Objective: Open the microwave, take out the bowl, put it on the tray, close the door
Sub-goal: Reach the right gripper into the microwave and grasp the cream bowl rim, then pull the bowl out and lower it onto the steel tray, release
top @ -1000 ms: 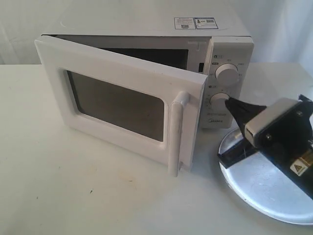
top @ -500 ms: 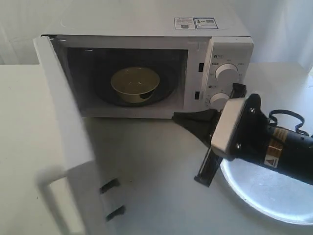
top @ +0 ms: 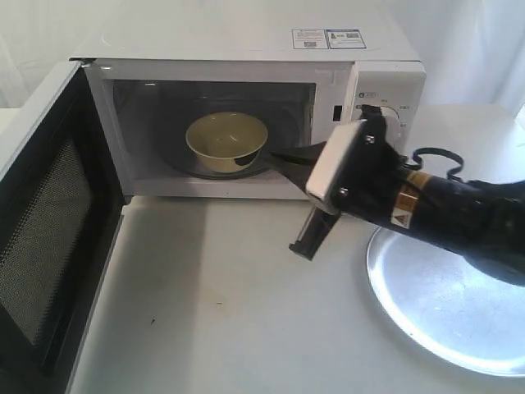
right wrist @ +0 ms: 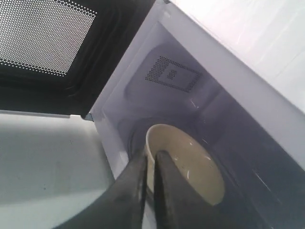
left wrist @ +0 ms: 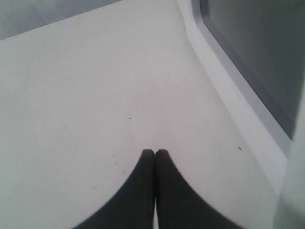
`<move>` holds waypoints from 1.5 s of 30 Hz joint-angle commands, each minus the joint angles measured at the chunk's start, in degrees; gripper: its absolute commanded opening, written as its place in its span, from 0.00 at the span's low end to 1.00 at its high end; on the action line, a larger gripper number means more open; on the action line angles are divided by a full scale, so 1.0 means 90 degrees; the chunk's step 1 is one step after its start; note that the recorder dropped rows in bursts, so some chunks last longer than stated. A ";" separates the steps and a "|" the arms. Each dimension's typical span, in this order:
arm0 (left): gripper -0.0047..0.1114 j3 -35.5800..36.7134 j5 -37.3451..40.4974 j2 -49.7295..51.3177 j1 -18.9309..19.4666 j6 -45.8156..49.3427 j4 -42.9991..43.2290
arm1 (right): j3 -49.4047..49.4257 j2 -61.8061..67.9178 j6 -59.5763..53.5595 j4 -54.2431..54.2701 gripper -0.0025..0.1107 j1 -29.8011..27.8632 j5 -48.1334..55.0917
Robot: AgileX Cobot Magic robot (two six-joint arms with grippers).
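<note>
The white microwave (top: pixel 246 41) stands with its door (top: pixel 41 238) swung wide open to the left, black mesh inner face (right wrist: pixel 43 33) showing. The cream bowl (top: pixel 225 141) sits inside on the glass turntable. My right gripper (top: pixel 273 153) reaches into the opening at the bowl's right side. In the right wrist view its tips (right wrist: pixel 151 155) stand a narrow gap apart, one on each side of the bowl's (right wrist: pixel 190 162) rim line; real contact is unclear. The silver tray (top: pixel 443 304) lies on the table at the right. My left gripper (left wrist: pixel 155 151) is shut and holds nothing, low over the table beside the door's outer face (left wrist: pixel 252 57).
The right arm's black body (top: pixel 459 217) hangs over the tray's far edge and hides the lower dial. A cable loop (top: pixel 435 156) sits beside the control panel. Bare white table (top: pixel 221 304) lies in front of the microwave, between door and tray.
The door went from partly open to fully open at the left. My right gripper moved from above the tray, up and left, into the microwave's opening by the bowl.
</note>
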 commanded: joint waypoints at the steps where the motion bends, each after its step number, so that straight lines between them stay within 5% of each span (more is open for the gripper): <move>1: 0.04 0.0013 -0.0014 -0.0021 -0.0026 -0.0022 -0.0027 | -0.1026 0.0934 -0.0085 -0.0063 0.21 0.0210 0.0098; 9: 0.04 0.0013 -0.0014 -0.0021 -0.0026 -0.0022 -0.0027 | -0.2874 0.2506 -0.0027 0.0070 0.64 0.0257 0.1595; 12: 0.04 0.0013 -0.0014 -0.0021 -0.0026 -0.0022 -0.0027 | -0.3367 0.2920 -0.0106 0.0070 0.68 0.0445 0.1882; 19: 0.04 0.0013 -0.0014 -0.0021 -0.0026 -0.0022 -0.0027 | -0.4373 0.3543 -0.0242 0.0662 0.54 0.0717 0.2578; 25: 0.04 0.0013 -0.0014 -0.0021 -0.0026 -0.0022 -0.0027 | -0.4428 0.3492 -0.0184 0.0583 0.03 0.0863 0.2983; 38: 0.04 0.0013 -0.0014 -0.0021 -0.0026 -0.0022 -0.0027 | -0.2719 0.1990 0.0104 0.0180 0.02 0.1967 0.3175; 42: 0.04 0.0013 -0.0014 -0.0021 -0.0026 -0.0022 -0.0027 | -0.2151 0.1310 0.0146 0.0408 0.02 0.2026 0.4768; 45: 0.04 0.0013 -0.0014 -0.0021 -0.0026 -0.0022 -0.0027 | -0.1877 0.0845 0.0887 0.1971 0.02 0.1986 0.6390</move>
